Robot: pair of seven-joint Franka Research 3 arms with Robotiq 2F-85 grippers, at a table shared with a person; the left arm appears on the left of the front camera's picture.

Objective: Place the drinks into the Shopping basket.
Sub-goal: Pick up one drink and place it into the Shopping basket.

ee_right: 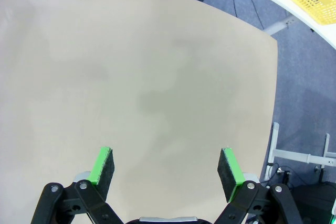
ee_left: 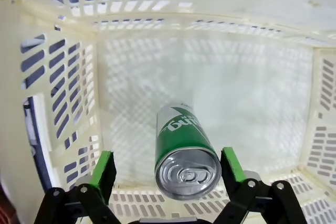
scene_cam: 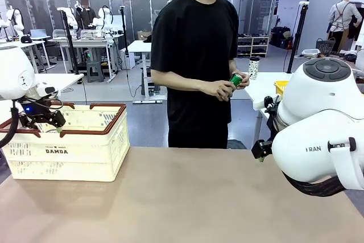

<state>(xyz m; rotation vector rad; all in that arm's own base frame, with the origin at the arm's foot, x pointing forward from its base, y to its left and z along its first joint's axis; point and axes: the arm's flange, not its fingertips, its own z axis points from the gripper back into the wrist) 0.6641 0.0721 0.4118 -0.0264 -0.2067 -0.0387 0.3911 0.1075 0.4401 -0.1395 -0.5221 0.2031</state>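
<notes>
Left pincer (ee_left: 167,155) and right pincer (ee_right: 166,153) spread; slim green metal can (ee_left: 181,135) in lattice basket (ee_left: 63,77).

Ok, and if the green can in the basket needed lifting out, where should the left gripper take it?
Probably across its round side wall just below the silver top, coming from above. The green can points its top at the open left gripper, whose pads flank it inside the Shopping basket.

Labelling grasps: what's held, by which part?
Left gripper and right gripper hold nothing, jaws open; green can loose between left jaws. Person's hands hold a second green can by its ends.
</notes>
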